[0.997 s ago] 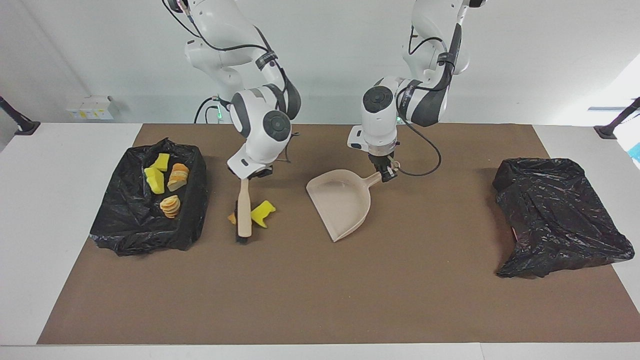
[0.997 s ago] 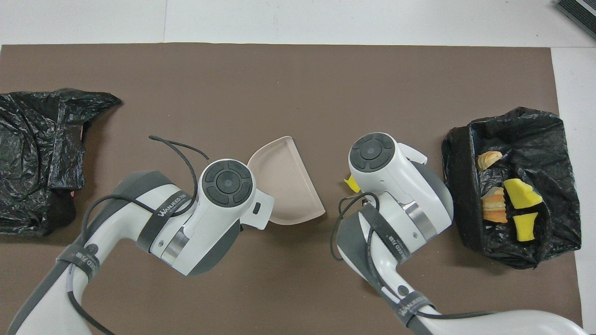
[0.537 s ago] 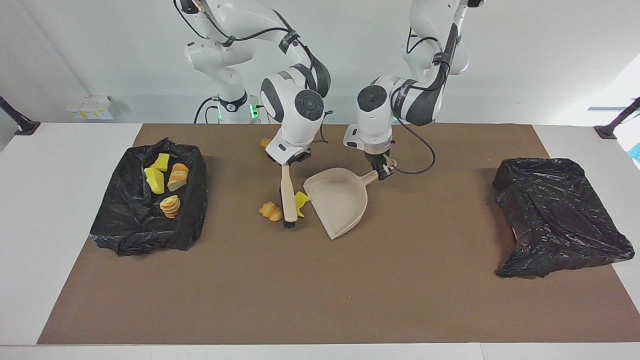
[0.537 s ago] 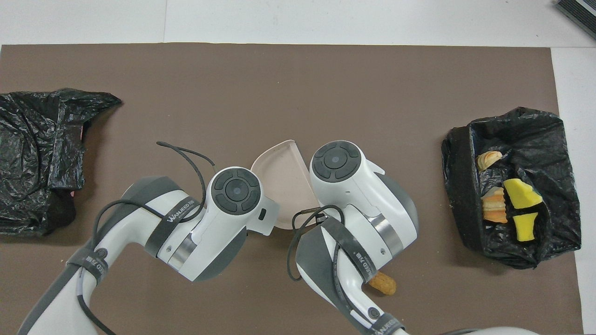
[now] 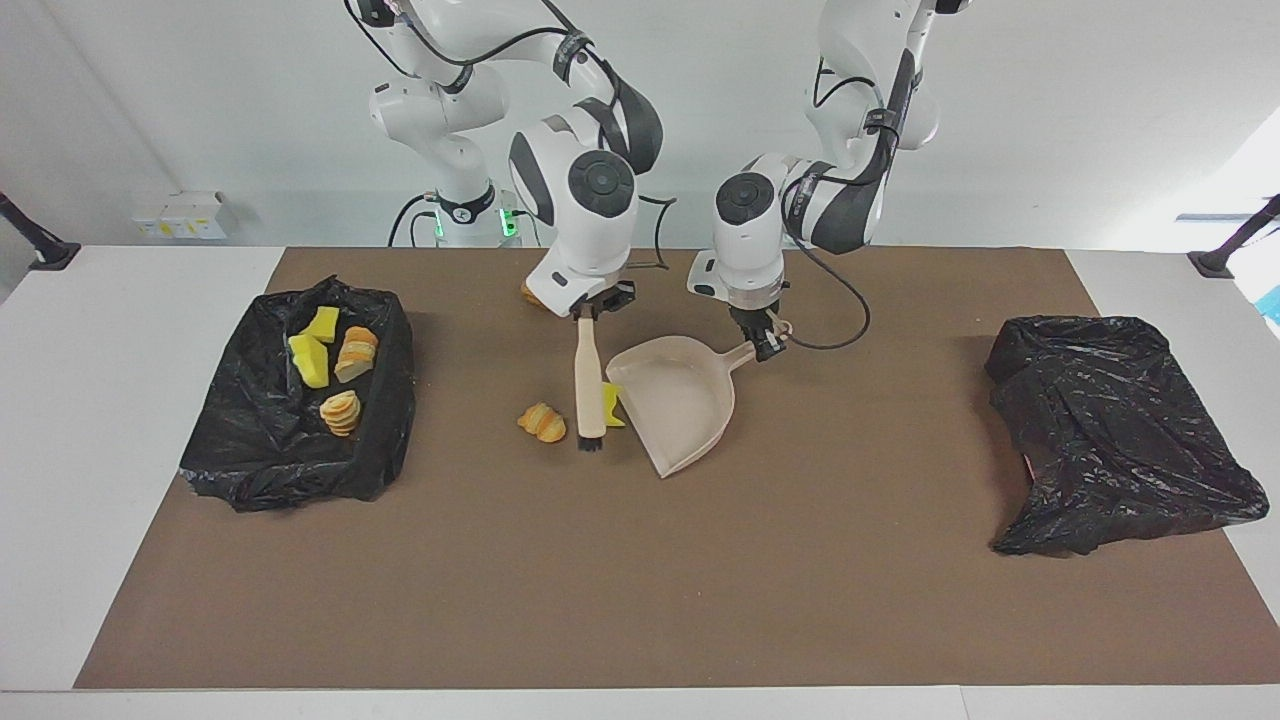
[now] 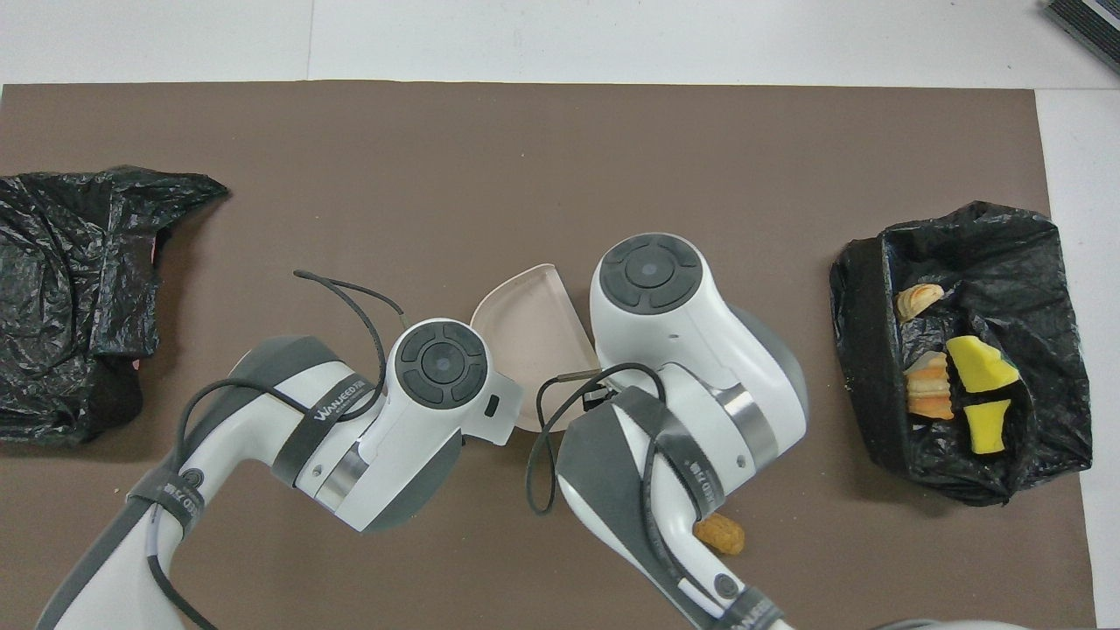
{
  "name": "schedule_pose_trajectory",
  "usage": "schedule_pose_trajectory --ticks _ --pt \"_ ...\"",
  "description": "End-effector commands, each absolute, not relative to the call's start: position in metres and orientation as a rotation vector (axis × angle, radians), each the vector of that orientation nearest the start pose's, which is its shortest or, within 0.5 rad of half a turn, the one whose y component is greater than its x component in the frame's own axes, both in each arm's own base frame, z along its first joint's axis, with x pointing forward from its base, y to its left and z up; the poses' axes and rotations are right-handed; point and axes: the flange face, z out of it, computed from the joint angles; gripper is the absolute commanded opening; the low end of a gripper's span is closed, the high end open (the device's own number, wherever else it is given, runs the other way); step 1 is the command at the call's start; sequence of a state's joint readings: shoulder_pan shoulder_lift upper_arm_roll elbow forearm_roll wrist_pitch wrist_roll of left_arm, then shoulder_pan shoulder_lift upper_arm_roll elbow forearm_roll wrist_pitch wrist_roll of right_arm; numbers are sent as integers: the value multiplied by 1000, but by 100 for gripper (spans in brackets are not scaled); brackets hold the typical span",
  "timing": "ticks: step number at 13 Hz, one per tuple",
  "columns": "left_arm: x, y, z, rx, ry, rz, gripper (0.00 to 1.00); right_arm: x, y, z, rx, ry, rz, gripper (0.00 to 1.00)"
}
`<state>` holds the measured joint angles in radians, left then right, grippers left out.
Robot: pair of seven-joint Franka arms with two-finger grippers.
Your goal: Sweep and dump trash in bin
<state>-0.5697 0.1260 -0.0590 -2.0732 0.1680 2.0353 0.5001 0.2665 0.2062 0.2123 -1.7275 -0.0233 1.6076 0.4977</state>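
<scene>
My right gripper is shut on the handle of a wooden brush, whose bristles are lifted off the mat. My left gripper is shut on the handle of the beige dustpan, which lies flat with its mouth toward the brush. A yellow trash chunk sits between the brush and the pan's mouth. A bread-like lump lies on the brush's bin side. Another lump lies nearer to the robots. The bin, lined in black, holds several pieces. Both wrists hide the fingers in the overhead view.
A crumpled black bag lies at the left arm's end of the brown mat. The white table borders the mat. A cable loops from the left wrist over the mat beside the dustpan.
The right arm swept the brush from near the bin toward the dustpan, pushing the yellow chunk to the pan's mouth and leaving one bread lump uncovered. The dustpan barely shifted.
</scene>
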Motion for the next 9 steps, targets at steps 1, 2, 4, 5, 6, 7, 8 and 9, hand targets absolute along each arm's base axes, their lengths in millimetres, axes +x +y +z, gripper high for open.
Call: schedule_pose_trajectory --ticks 1,2,4,5,6,7,8,9 --pt "441 -312 359 -2436 1719 209 0 515 213 425 -3262 67 501 0" --pt "441 -313 359 -2434 1721 209 0 507 194 410 -3265 78 467 0" --pt "441 -313 359 -2434 1721 209 0 503 159 379 -3255 28 508 0" --pt "440 -313 359 -2433 1722 211 0 501 158 369 -3256 -16 528 0" --pt "440 -314 359 -2433 1722 209 0 502 160 357 -3257 -114 561 0" --pt "441 -313 359 -2432 1725 207 0 503 162 348 -3242 -194 585 0" --pt "441 -313 359 -2423 1738 208 0 497 179 346 -3221 -305 589 0" --pt "440 -313 359 -2416 1750 212 0 491 204 349 -3210 -375 574 0"
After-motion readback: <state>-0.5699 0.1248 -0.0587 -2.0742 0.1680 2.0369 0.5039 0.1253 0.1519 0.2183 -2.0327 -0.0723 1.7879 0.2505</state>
